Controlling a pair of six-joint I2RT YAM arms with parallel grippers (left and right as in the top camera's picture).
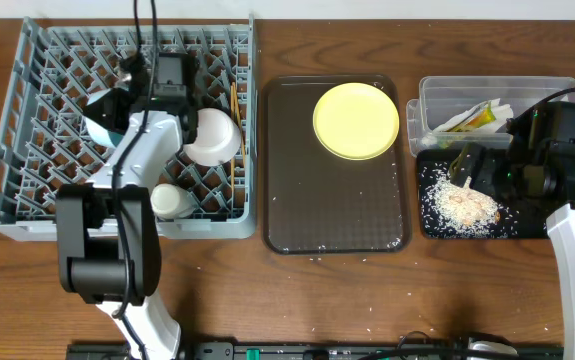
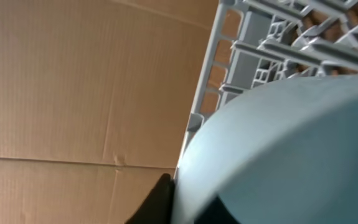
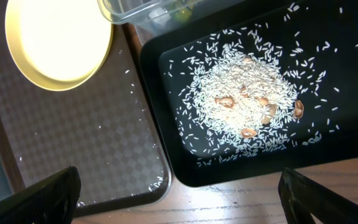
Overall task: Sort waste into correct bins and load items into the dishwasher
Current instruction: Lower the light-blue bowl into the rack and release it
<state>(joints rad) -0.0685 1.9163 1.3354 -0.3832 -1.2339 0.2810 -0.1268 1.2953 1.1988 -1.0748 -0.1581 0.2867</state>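
In the grey dishwasher my left gripper is shut on the rim of the light blue bowl, which stands tilted. The left wrist view shows the bowl close up with my left gripper pinching its edge. A white bowl, a white cup and thin chopsticks also sit in the rack. The yellow plate lies on the brown tray. My right gripper hangs open over the black bin. Rice-like food scraps are piled in that bin.
The clear bin behind the black bin holds white paper and a green-and-orange wrapper. Stray rice grains lie on the brown tray beside the plate. A cardboard wall stands beyond the rack.
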